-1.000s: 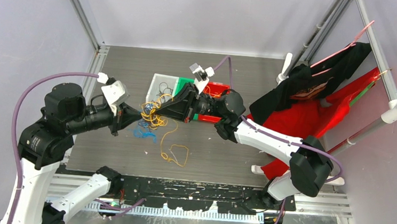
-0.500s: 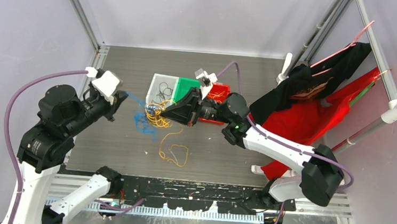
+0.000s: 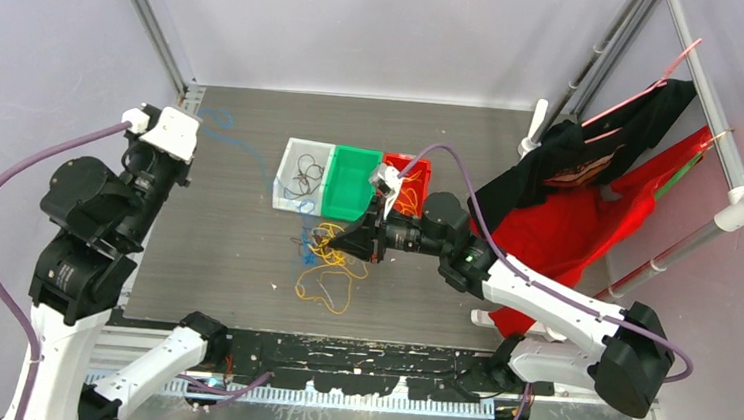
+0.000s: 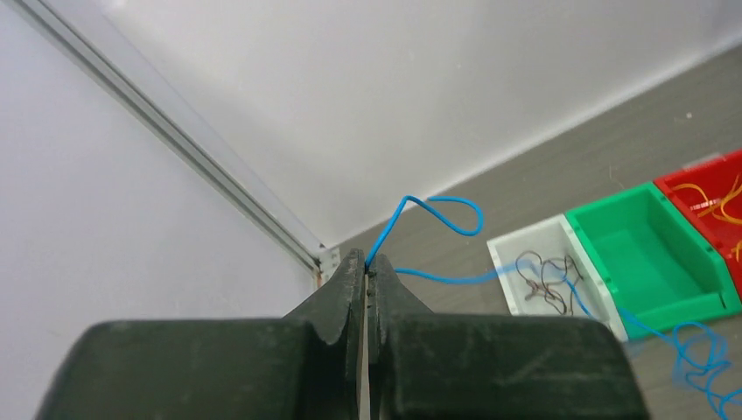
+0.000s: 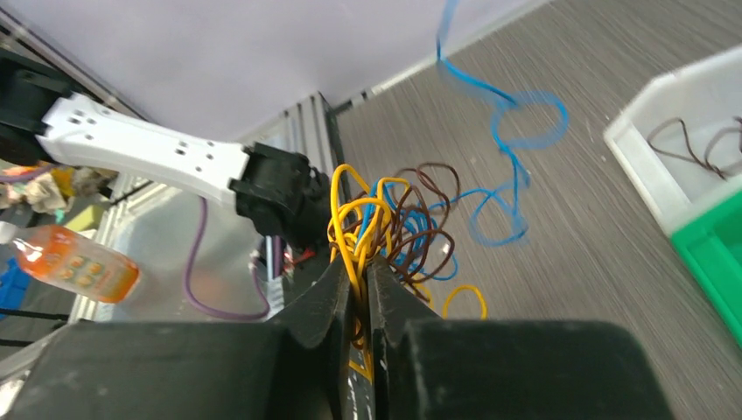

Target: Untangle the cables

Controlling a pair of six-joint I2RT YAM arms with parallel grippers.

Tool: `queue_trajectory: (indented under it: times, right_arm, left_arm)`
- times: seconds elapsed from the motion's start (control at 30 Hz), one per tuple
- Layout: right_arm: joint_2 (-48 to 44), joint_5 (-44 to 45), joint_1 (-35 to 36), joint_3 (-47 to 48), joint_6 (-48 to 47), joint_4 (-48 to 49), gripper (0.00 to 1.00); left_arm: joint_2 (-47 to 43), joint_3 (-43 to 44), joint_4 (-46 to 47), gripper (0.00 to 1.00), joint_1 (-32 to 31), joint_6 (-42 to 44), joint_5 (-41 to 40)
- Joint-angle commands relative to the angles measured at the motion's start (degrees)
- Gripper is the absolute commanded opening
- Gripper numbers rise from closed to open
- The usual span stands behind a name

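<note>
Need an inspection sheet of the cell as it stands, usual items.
Surface: grey table, one pale speck.
Job's things: tangle of yellow, brown and blue wires held above table; blue wire stretched from it to the left gripper; yellow loop beside it.
Clutter: white bin holds brown wires; green bin empty; red bin holds yellow wires.
Grippers: left gripper shut on blue wire; right gripper shut on tangle.
Cables: purple arm cables, one per arm.
Surroundings: red and black clothes on rack at right; orange bottle off the table.
</note>
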Motion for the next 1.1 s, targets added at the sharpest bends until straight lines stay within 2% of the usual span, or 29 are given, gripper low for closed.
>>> queue_trajectory:
  times: [0.0,0.13,0.23,0.37,0.5,0.6,0.73,0.83,0.93,1.07]
  right_arm:
    - [-3.3,4.3,-0.1,0.8,-6.8,-9.1,0.16]
    - [-2.2,7.0,-0.1,1.9,-10.0,-16.1,0.17]
    - [-0.3,10.4,0.1,2.0,-10.2,-18.0,0.17]
    - [2.7,10.1,0.7,2.2,-9.9,-17.2,0.17]
    - [5.2,13.6,0.9,4.0,-10.6,-22.1,0.16]
    - [5.7,15.2,1.2,3.2,-11.2,-23.9,0.16]
    - [6.3,20.5,1.6,3.0,-11.5,-29.2,0.13]
    - [6.2,23.5,1.6,2.6,-12.2,-32.4,0.13]
    - [6.2,24.2,1.6,2.6,-12.2,-34.2,0.13]
    - [5.5,22.8,1.8,1.3,-11.0,-32.4,0.14]
  left_arm:
    - [1.4,4.6,7.4,0.0,0.2,2.8,-2.4]
    - [2.7,6.1,15.8,0.0,0.2,9.4,-4.4]
    - [5.3,10.0,20.0,0.0,0.2,14.2,-5.5]
    - [7.9,15.2,20.8,0.0,0.2,17.0,-3.0]
    - [10.8,19.2,29.2,0.0,0.2,24.6,-4.4]
    - [13.0,23.8,29.0,0.0,0.2,25.9,-3.0]
    - [15.9,28.1,35.8,0.0,0.2,30.2,-2.2]
    - [18.4,33.9,35.9,0.0,0.2,31.3,-0.9]
    - [19.7,36.3,37.7,0.0,0.2,32.7,0.8]
    - [20.1,36.7,35.8,0.0,0.2,30.8,1.5]
